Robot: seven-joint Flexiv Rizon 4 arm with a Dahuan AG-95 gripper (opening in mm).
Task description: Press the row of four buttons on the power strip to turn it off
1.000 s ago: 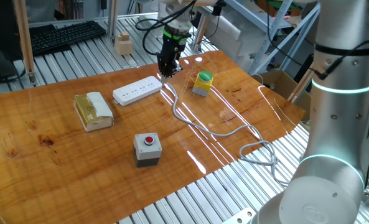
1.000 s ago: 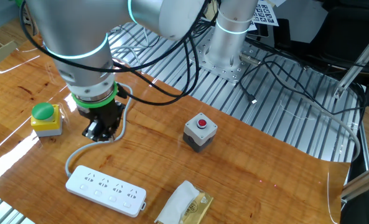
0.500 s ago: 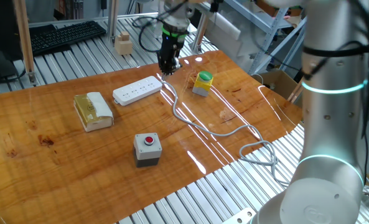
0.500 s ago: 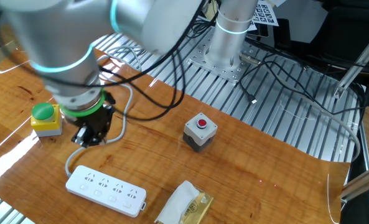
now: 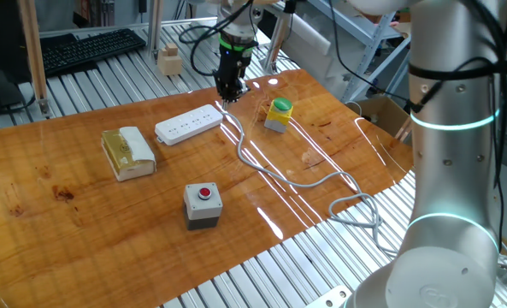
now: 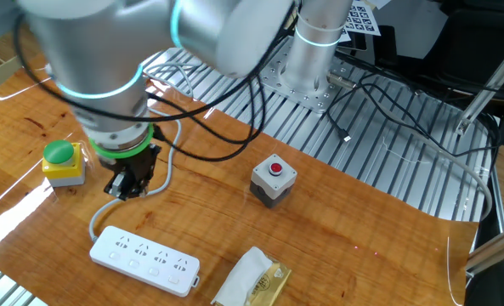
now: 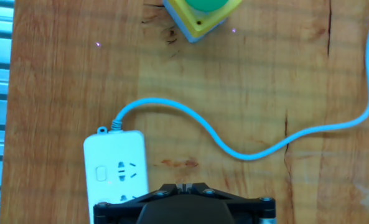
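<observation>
Jaws fully closed, fingertips together, gripping nothing and touching nothing. Gripper (image 5: 228, 92) hanging point-down above the wooden worktop (image 5: 82, 214), over the stretch where the white cable (image 5: 287, 175) leaves the strip.

Power strip (image 5: 189, 123) lying flat on the worktop, apart from the jaws and lower than them; in one fixed view just left of the tip and a little farther from the camera, in the other fixed view below the gripper (image 6: 126, 183) and toward the near edge (image 6: 145, 259). In the hand view, only the cable end of the strip (image 7: 117, 167) visible at lower left, partly behind the black gripper body (image 7: 184, 205); one pale switch (image 7: 100, 173) showing beside its socket, the rest of the four buttons (image 6: 154, 268) hidden there. In the other fixed view, the buttons seen as a faint line along the strip's near edge, too small to read their positions.

Green dome button on its yellow box (image 5: 279, 113) just right of the gripper; red button on its grey box (image 5: 203, 205) well apart toward the front; tan block with white wrap (image 5: 128, 151) left of the strip.

Compared with a second ago: gripper at about the same height but shifted a little toward the strip's cable end, arm links swung; jaws closed then as now; strip, cable and both button boxes unmoved.
</observation>
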